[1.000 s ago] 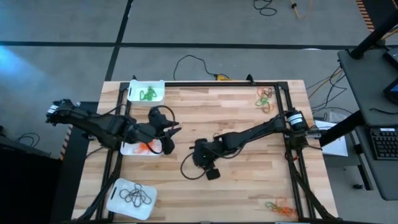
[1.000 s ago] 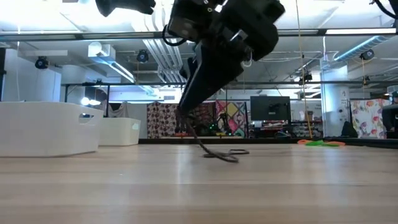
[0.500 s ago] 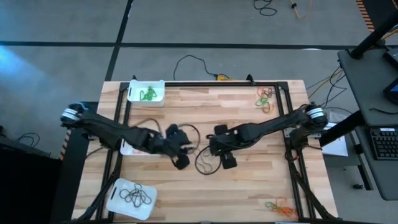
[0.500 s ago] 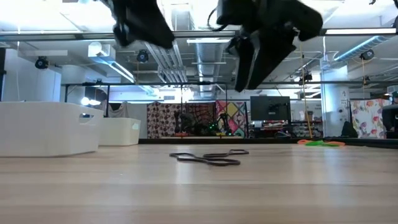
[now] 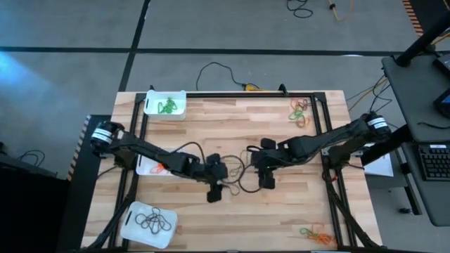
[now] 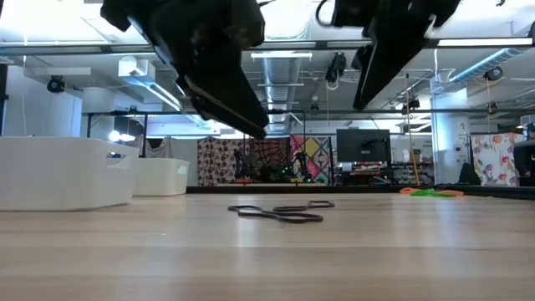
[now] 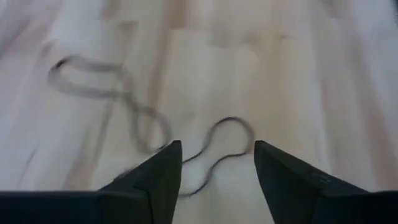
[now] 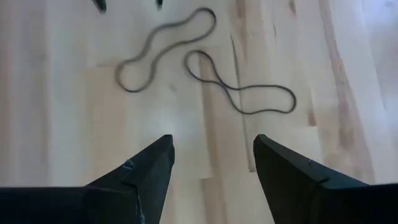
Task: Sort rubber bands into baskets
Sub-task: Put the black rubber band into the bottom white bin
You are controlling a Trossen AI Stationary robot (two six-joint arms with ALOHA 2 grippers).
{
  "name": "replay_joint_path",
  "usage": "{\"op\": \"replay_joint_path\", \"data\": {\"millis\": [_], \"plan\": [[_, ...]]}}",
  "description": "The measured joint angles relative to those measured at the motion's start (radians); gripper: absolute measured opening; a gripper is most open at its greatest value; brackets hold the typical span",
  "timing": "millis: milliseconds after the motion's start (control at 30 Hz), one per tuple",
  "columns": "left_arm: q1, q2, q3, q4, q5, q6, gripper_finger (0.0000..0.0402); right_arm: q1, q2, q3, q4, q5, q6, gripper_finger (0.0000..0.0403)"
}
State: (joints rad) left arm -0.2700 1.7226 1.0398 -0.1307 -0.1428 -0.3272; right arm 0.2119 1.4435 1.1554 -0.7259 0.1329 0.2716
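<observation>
A black rubber band [image 6: 280,213] lies in loose twisted loops on the wood mid-table, also in the high view [image 5: 240,177]; one band or two, I cannot tell. My left gripper [image 7: 217,149] hangs open just above it, the loops [image 7: 214,134] showing beyond its fingertips. My right gripper [image 8: 214,146] is open and higher, to the right of the band [image 8: 205,62]. Three white baskets sit on the left: the far one [image 5: 165,103] holds green bands, the middle one [image 5: 149,167] orange, and the near one [image 5: 148,223] black.
Loose orange and green bands lie at the far right corner [image 5: 300,111] and the near right corner [image 5: 316,233]. A black metal frame [image 5: 323,126] borders the tabletop. My left arm [image 5: 162,156] crosses over the middle basket.
My right gripper has let go of the black band, which has dropped flat onto the table, and has risen and drawn back toward the table's right edge. My left gripper has left the middle basket, swung right and come down over the band.
</observation>
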Motion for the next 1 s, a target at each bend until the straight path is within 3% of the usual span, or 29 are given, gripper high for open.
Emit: {"op": "replay_joint_path", "data": {"millis": [233, 367, 600, 1000], "plan": [[-0.010, 0.095, -0.042, 0.077, 0.149, 0.206, 0.0197, 0.081, -0.032, -0.002, -0.001, 0.028, 0.158, 0.0215], [-0.010, 0.152, -0.035, 0.085, 0.105, 0.320, 0.0184, 0.135, -0.032, -0.002, 0.004, 0.097, 0.241, 0.0215], [0.004, 0.161, -0.015, 0.087, 0.084, 0.354, 0.0168, 0.174, -0.022, -0.002, 0.003, 0.157, 0.353, 0.0215], [0.097, 0.214, -0.015, 0.133, 0.246, 0.380, 0.0151, 0.180, -0.008, -0.001, 0.037, 0.151, 0.448, 0.0215]]}}
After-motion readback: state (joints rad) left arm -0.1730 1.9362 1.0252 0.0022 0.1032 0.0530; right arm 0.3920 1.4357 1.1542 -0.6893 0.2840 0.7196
